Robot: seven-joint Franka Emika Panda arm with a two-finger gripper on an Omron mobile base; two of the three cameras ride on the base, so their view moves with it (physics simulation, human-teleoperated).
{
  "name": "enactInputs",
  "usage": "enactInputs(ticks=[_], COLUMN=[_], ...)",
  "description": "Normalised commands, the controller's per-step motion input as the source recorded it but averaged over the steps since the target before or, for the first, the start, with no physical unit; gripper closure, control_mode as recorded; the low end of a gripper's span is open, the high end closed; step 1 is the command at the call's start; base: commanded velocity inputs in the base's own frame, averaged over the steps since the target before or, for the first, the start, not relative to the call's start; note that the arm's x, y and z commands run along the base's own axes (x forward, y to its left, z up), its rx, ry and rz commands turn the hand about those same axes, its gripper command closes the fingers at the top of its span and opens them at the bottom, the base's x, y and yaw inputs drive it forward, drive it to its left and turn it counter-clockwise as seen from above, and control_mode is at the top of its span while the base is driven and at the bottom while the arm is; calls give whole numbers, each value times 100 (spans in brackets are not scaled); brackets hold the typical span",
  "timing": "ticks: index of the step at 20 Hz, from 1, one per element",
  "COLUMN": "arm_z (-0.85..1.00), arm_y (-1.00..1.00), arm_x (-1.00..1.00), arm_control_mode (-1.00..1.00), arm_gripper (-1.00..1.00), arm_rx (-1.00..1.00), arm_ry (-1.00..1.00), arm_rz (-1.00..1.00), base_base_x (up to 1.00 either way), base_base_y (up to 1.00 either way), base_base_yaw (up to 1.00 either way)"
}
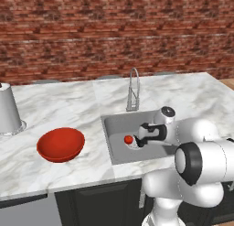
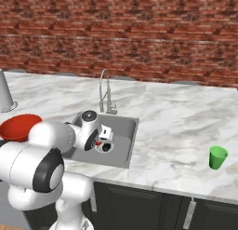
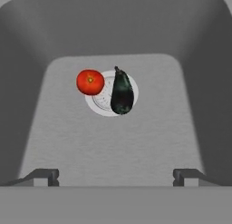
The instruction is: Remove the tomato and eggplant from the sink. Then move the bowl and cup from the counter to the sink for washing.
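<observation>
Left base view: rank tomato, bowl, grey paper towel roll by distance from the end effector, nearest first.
End effector is open, over the sink.
1. tomato: in the basin, right beside the end effector.
2. bowl: on the counter, left of the sink.
3. grey paper towel roll: far left edge of the counter.

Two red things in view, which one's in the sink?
The tomato, a small red ball at the drain beside the eggplant. The other red thing, the bowl, sits on the counter left of the sink.

A pale grey paper towel roll stands before the brick wall (image 1: pixel 114 33).
</observation>
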Motion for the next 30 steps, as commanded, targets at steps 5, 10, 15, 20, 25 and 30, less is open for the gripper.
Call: enactInputs(ticks=[5,10,15,20,25,30], arm_z=[-5,-9,-13,-14,-9,-7], arm_y=[0,0,0,0,0,0], arm_x=[13,12,10,8,9,10], arm_control_mode=[-100,-100,-100,-100,-100,-100], arm_gripper=[-100,-100,-100,-100,-100,-100], arm_rx=[0,0,0,0,0,0], arm_ry=[0,0,0,0,-1,0], arm_rz=[0,0,0,0,0,0], base_base_x=[0,0,0,0,0,0], base_base_y=[0,0,0,0,0,0], base_base_yaw=[0,0,0,0,0,0])
